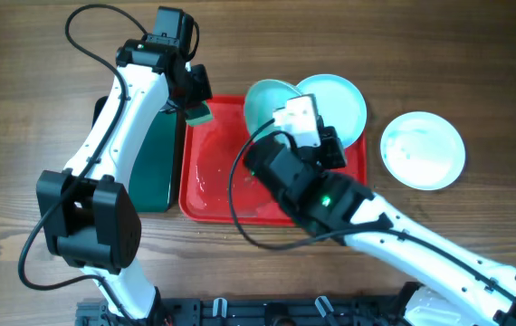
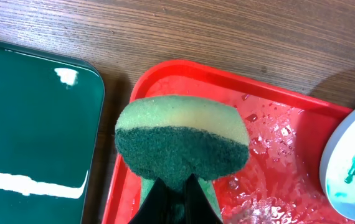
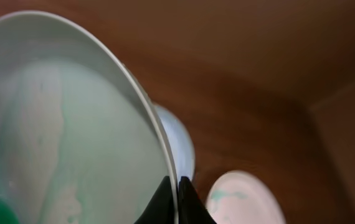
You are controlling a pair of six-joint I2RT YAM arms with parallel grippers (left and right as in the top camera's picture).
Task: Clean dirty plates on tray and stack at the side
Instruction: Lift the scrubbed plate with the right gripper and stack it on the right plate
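Observation:
My right gripper [image 1: 272, 127] [image 3: 176, 186] is shut on the rim of a pale light-blue plate [image 1: 265, 101] [image 3: 71, 124]. It holds the plate tilted on edge over the back of the red tray [image 1: 213, 195] [image 2: 271, 118]. My left gripper [image 1: 195, 101] [image 2: 177, 190] is shut on a green-and-yellow sponge [image 1: 200, 114] [image 2: 180, 143] over the tray's back left corner. The held plate's edge, with a teal streak, shows in the left wrist view [image 2: 352, 168]. A second pale-blue plate [image 1: 339, 104] [image 3: 179, 140] lies at the tray's back right. A white plate [image 1: 423, 149] [image 3: 243, 199] with a faint teal streak lies on the table to the right.
A dark green tray [image 1: 154, 167] [image 2: 34, 124] lies against the red tray's left side, under my left arm. The red tray's floor is wet. The wooden table [image 1: 475, 54] surrounds both trays.

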